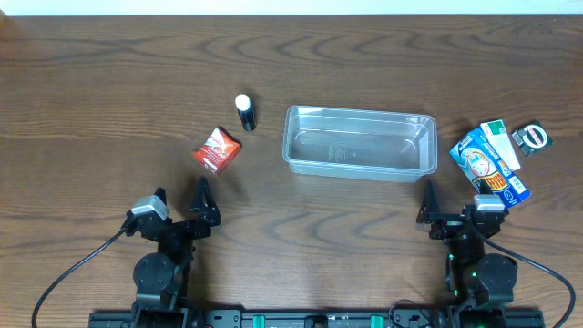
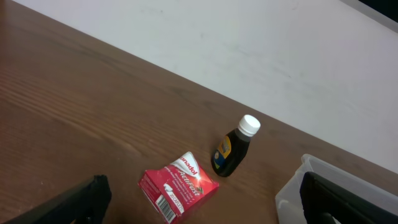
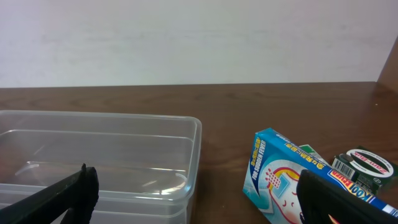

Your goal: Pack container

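Note:
The clear plastic container [image 1: 359, 143] lies empty at the table's middle; its corner shows in the left wrist view [image 2: 292, 190] and its near wall in the right wrist view [image 3: 124, 155]. A red box [image 1: 216, 150] [image 2: 178, 186] and a dark bottle with a white cap [image 1: 244, 112] [image 2: 234, 149] lie left of it. A blue box [image 1: 487, 166] [image 3: 280, 177], a green-white box [image 1: 500, 139] and a small dark green box lie right of it. My left gripper [image 1: 179, 200] [image 2: 202, 214] and right gripper [image 1: 453, 208] [image 3: 196, 208] are open near the front edge, holding nothing.
The brown wooden table [image 1: 109, 91] runs back to a white wall [image 3: 186, 37]. Both arm bases and their cables sit at the front edge.

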Motion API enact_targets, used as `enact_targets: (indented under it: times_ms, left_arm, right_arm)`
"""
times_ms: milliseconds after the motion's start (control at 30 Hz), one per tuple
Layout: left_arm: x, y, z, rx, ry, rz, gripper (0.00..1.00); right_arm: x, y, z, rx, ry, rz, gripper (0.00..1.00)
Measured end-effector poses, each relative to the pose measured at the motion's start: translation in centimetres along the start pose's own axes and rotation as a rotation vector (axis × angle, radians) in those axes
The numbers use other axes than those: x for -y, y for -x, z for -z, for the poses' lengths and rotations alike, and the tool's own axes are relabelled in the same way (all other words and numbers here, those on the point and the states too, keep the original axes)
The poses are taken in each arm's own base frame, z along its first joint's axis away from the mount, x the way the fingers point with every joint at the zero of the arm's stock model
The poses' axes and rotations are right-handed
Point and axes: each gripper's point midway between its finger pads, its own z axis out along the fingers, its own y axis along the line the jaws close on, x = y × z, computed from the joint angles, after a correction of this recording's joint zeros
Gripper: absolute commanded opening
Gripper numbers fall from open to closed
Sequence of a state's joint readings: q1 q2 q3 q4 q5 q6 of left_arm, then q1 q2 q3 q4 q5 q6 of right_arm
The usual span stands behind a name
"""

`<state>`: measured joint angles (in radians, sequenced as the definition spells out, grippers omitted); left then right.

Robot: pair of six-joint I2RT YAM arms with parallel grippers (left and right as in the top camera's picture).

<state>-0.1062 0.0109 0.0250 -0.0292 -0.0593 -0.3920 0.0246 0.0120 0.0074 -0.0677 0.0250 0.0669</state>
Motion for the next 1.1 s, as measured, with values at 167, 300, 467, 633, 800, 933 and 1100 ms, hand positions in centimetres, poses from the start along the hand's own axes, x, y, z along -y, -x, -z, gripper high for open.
enact_targets:
  times_ms: [167,300,467,633,800,933,1100]
  left_arm:
    - [0.0,0.0,0.0,0.000,0.000,0.000,0.98]
    - [0.0,0.0,0.0,0.000,0.000,0.000,0.98]
    - [0.0,0.0,0.0,0.000,0.000,0.000,0.98]
    - [0.0,0.0,0.0,0.000,0.000,0.000,0.98]
    - [0.0,0.0,0.0,0.001,0.000,0.000,0.98]
    - [0.0,0.0,0.0,0.001,0.001,0.000,0.98]
    - [0.0,0.0,0.0,0.001,0.001,0.000,0.98]
  right_arm:
    - [0.0,0.0,0.0,0.000,0.000,0.001,0.99]
    - [0.3,0.2,0.0,0.006,-0.017,0.017,0.99]
    - [0.4,0.6,0.0,0.025,-0.025,0.026,0.99]
    - [-0.4,1.1,0.1,0.025,0.020,0.031,0.99]
    - [-0.9,6.2,0.9,0.062,0.032,0.094,0.99]
    - [-0.5,12.4,1.7,0.056,-0.001,0.178,0.99]
    - [0.2,14.9,1.0,-0.174,0.001,0.290,0.99]
